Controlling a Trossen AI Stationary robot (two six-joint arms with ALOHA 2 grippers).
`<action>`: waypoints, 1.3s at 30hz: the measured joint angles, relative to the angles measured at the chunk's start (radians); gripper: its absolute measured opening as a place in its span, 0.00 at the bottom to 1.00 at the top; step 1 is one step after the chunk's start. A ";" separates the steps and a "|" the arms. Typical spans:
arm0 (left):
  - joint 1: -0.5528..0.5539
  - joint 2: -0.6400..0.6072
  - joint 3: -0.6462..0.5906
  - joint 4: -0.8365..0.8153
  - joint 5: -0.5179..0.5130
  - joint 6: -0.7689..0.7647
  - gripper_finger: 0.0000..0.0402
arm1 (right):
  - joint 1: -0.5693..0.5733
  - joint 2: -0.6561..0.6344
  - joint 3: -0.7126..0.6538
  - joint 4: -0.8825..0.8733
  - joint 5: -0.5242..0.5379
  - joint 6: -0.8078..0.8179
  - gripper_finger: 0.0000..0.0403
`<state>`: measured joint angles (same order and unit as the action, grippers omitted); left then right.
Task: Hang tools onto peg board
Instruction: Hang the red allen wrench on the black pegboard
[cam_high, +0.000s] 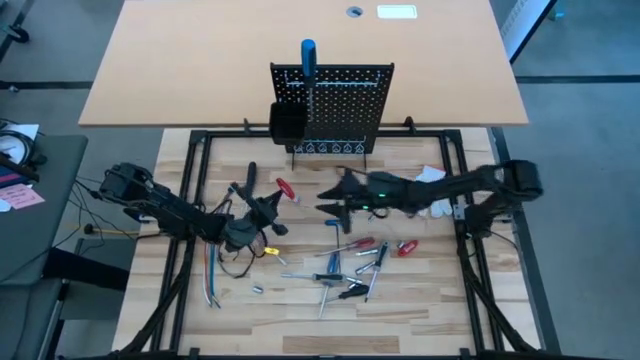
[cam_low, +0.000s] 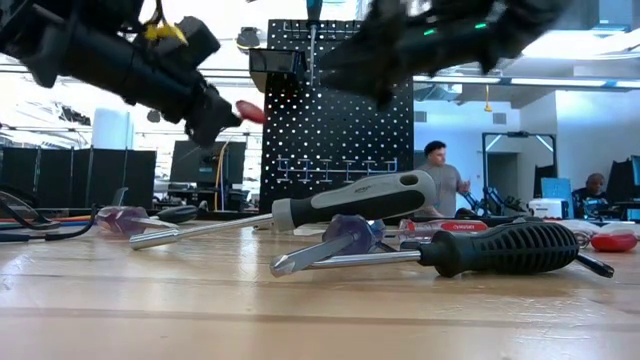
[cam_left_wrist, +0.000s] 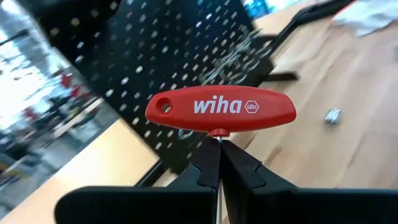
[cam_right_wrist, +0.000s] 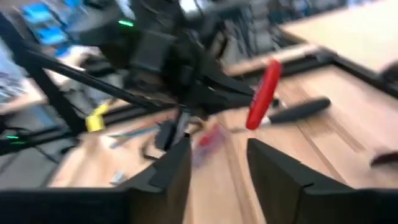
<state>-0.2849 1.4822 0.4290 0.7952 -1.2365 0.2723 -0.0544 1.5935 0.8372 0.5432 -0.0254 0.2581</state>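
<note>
A slatted wood table in an open workroom carries the job. The left gripper is pinched tight on the thin shaft of a red T-handle driver, handle crosswise above the fingertips and lifted off the table. The peg board stands just ahead of it, face toward the handle, so the left arm is the nearer one. The right gripper hangs beside it with fingers parted, holding nothing. More tools lie loose on the side of both arms away from the peg board.
</note>
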 joint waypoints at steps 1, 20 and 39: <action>-0.008 0.016 0.000 0.001 -0.013 -0.012 0.00 | 0.002 0.036 0.039 -0.028 0.002 -0.008 0.47; -0.115 0.305 0.116 0.242 -0.124 0.066 0.00 | 0.002 0.313 0.237 -0.070 0.026 0.074 0.51; -0.131 0.304 0.133 0.211 -0.048 0.062 0.05 | 0.034 0.280 0.237 -0.178 0.055 0.040 0.12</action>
<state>-0.4160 1.7866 0.5621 1.0059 -1.2849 0.3345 -0.0202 1.8733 1.0744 0.3650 0.0297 0.2981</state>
